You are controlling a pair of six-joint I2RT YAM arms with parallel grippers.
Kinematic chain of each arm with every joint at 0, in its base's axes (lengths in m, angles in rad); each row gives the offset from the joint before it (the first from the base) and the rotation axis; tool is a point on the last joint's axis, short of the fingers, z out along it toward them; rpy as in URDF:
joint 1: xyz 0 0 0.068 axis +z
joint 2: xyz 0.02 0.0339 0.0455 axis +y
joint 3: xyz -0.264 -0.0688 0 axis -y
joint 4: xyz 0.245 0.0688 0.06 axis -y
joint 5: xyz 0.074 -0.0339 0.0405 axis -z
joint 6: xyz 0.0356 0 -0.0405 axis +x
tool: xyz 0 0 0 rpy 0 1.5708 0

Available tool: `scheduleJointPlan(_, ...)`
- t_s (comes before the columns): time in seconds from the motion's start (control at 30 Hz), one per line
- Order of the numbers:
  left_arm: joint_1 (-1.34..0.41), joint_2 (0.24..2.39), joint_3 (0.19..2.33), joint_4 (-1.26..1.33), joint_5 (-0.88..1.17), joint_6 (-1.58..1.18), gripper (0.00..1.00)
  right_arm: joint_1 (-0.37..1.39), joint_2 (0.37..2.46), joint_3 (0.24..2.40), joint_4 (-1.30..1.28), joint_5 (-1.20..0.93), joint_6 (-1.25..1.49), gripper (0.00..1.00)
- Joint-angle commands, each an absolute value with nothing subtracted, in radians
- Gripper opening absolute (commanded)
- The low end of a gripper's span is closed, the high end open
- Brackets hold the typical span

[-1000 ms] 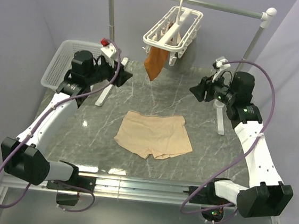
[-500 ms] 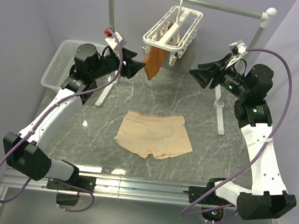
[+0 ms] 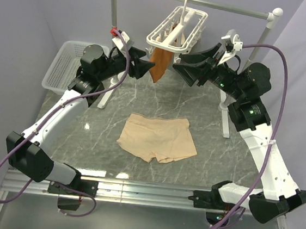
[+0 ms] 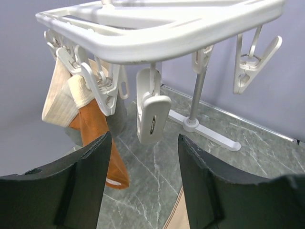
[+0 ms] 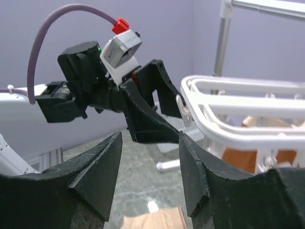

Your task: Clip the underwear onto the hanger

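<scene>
The underwear (image 3: 157, 138) lies flat on the marble-patterned worktop (image 3: 207, 120), waistband toward the back and both short legs toward the arm bases, roughly centred between the two arms. Nothing touches it. Both hands are raised well above and behind it, up at the level of the hanger (image 3: 176, 29), which hangs by its hook from the white rail (image 3: 208, 4) of the drying stand.

The left hand (image 3: 145, 69) has its fingers spread apart and holds nothing; it points at the left end of the hanger, just beside the rust-orange garment (image 3: 159, 65) clipped there. From the left wrist view, a dangling white clip (image 4: 152, 117) hangs in line with the gap between the fingers, with a sliver of the beige fabric far below.

The right hand (image 3: 182, 69) is likewise parted and empty, aimed at the hanger from the right side and facing the left hand across the frame's lower edge.

A white mesh basket (image 3: 59, 66) sits at the worktop's left rear corner.
</scene>
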State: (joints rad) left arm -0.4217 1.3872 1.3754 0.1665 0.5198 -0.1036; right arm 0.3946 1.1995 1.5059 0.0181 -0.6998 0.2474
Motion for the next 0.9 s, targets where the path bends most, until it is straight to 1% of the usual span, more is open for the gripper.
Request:
scheduleJointPlan(0.0, -0.433, 1.385, 1.416, 0.252, 0.486, -0.135, 0.63, 0.461, 1.221, 1.504, 0.155, -0.617, 0.219, 0.58)
scheduleJointPlan(0.03, -0.436, 1.387, 1.416, 0.259, 0.474, -0.14, 0.62, 0.477, 1.226, 1.491, 0.194, -0.609, 0.212, 0.57)
scheduleJointPlan(0.13, -0.442, 1.393, 1.42, 0.267, 0.453, -0.138, 0.56, 0.518, 1.249, 1.462, 0.227, -0.569, 0.187, 0.56)
scheduleJointPlan(0.23, -0.443, 1.39, 1.416, 0.275, 0.443, -0.138, 0.46, 0.541, 1.285, 1.474, 0.195, -0.52, 0.16, 0.56)
scheduleJointPlan(0.27, -0.446, 1.387, 1.413, 0.281, 0.439, -0.14, 0.39, 0.546, 1.292, 1.476, 0.193, -0.505, 0.149, 0.56)
scheduleJointPlan(0.37, -0.451, 1.379, 1.408, 0.276, 0.437, -0.13, 0.29, 0.557, 1.31, 1.463, 0.213, -0.465, 0.135, 0.56)
scheduleJointPlan(0.53, -0.457, 1.368, 1.405, 0.265, 0.445, -0.11, 0.24, 0.577, 1.354, 1.463, 0.267, -0.427, 0.153, 0.57)
scheduleJointPlan(0.67, -0.462, 1.359, 1.405, 0.244, 0.454, -0.083, 0.2, 0.598, 1.394, 1.494, 0.273, -0.379, 0.13, 0.58)
scheduleJointPlan(0.73, -0.466, 1.356, 1.407, 0.23, 0.451, -0.065, 0.19, 0.609, 1.417, 1.511, 0.265, -0.361, 0.126, 0.58)
scheduleJointPlan(0.87, -0.476, 1.355, 1.411, 0.21, 0.436, -0.045, 0.14, 0.623, 1.443, 1.539, 0.261, -0.318, 0.117, 0.6)
